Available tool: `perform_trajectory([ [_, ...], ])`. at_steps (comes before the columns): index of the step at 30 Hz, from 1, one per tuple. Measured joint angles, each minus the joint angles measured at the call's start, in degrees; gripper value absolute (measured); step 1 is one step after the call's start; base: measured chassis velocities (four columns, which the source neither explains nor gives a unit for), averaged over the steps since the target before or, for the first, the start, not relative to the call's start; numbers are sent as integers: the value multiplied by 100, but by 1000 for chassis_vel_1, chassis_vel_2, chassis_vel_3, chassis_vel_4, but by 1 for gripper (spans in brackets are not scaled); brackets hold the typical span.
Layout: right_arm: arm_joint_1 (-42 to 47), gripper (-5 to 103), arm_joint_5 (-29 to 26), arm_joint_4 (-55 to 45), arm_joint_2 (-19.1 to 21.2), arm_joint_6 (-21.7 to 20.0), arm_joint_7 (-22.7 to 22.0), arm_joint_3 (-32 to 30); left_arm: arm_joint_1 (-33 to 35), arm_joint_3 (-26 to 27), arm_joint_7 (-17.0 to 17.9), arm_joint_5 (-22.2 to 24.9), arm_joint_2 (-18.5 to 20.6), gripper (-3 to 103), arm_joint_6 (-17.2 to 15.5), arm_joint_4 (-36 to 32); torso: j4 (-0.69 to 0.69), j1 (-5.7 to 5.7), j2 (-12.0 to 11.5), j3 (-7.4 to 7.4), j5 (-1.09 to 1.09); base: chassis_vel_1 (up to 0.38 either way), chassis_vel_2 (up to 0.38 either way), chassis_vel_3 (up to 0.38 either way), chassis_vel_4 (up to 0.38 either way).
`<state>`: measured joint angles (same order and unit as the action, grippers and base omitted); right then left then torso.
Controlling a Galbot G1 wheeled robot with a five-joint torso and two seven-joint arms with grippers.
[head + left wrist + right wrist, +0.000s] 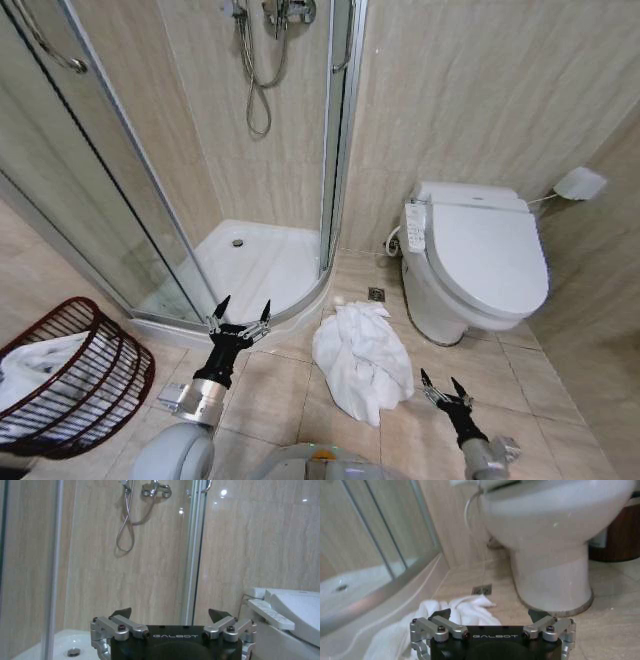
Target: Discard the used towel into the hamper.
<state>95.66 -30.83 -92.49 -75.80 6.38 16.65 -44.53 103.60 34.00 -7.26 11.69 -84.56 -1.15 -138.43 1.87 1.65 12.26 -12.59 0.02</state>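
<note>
Lying crumpled on floor tiles between shower tray [262, 262] and toilet [478, 262], white towel [362, 358] untouched; left gripper [240, 315] and right gripper [441, 384] both spread, empty; hamper [72, 375] far left.

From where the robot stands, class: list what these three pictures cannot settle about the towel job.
- Hamper, head view: cut by the frame's edge, so how full it is stays unknown; a white cloth lies inside.
- Towel on the floor: the folds hide its underside.
- Towel, right wrist view: the right gripper covers its near part.
</note>
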Motion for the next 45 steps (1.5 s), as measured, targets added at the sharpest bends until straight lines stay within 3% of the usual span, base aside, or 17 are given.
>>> perform_trajectory([
  [14,-1210,100,29,1348,898,-27,420,996,0,0,0,0,0,100,0,0,0,2,5,-4,-1,0,0,0,0],
  [23,-1898,100,265,1855,1010,-98,285,1424,0,0,0,0,0,100,0,0,0,2,7,-5,-2,0,0,0,0],
  [26,-2330,100,306,2448,898,599,-175,1720,0,0,0,0,0,100,0,0,1,3,7,-5,1,0,0,0,0],
  [29,-2410,100,209,2570,866,791,-204,1881,0,0,0,0,0,100,0,0,0,3,8,-5,-3,0,0,0,0],
  [36,-2522,100,214,2776,865,876,113,2120,0,0,0,0,0,100,0,0,-1,3,9,-5,-3,0,0,0,0],
  [45,-3323,100,499,4267,660,1642,542,2476,0,0,0,0,0,100,0,0,0,3,9,-6,-2,0,0,0,0],
])
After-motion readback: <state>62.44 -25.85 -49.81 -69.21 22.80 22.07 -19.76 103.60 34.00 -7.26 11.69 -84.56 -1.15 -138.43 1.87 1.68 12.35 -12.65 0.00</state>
